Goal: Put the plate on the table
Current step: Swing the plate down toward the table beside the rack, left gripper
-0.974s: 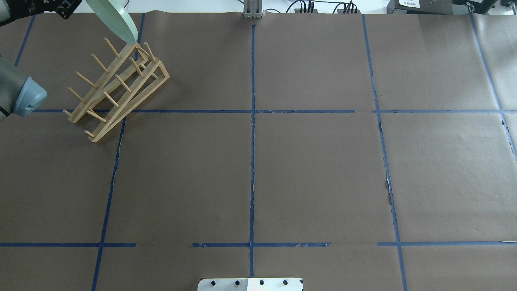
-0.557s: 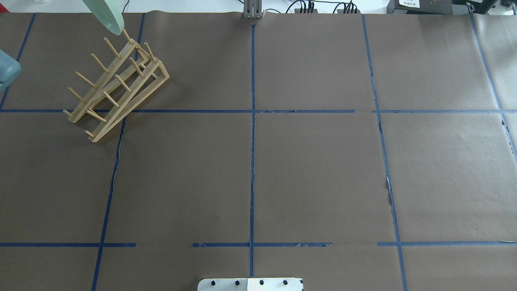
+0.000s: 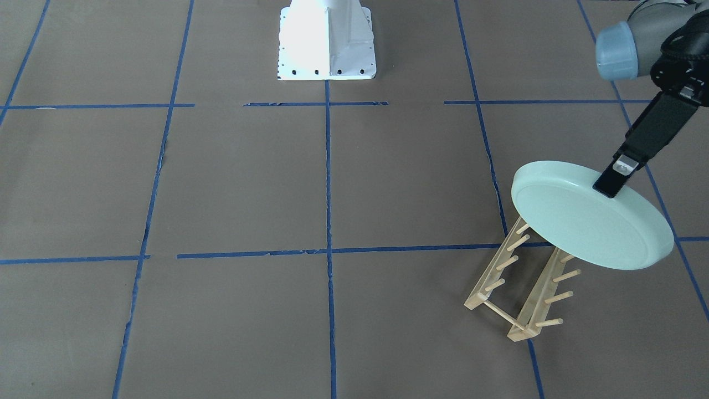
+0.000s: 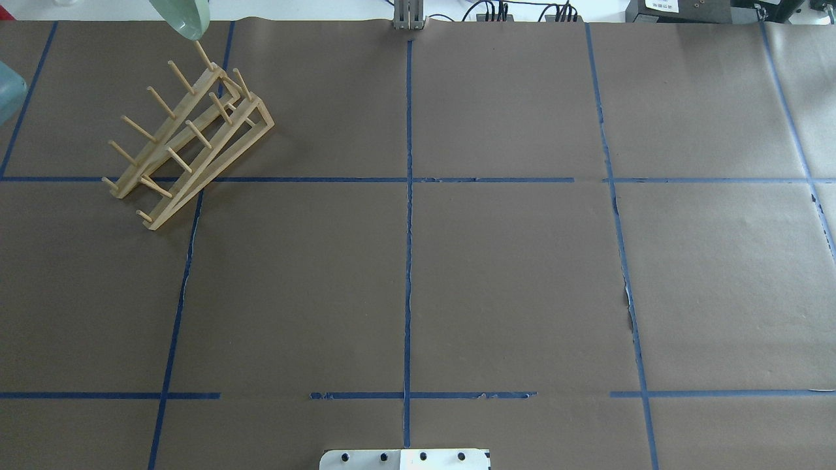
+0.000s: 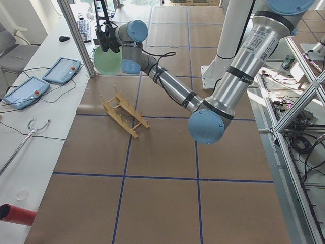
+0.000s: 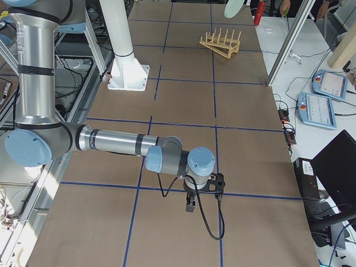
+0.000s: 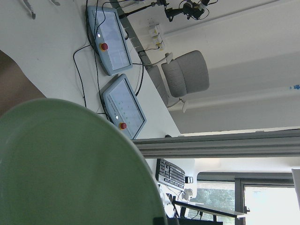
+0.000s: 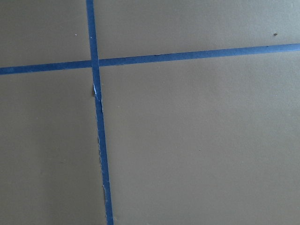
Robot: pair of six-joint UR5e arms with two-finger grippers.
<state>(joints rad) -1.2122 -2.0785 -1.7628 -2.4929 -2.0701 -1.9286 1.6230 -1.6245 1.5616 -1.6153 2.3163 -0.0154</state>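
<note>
- Plate [image 3: 588, 217]: pale green, tilted in the air above one end of the rack [image 3: 518, 288], clear of its pegs; not yet down on the bench [image 3: 249, 183].
- Left hand [image 3: 608, 187]: clenched on the plate's rim; an edge grip, likely so the underside is free for setting down.
- Rack: wooden, pegs bare, resting on the bench below the plate.
- Right hand [image 6: 191, 201]: low over the bench, well apart from the plate; clenched or released, cannot tell.
</note>
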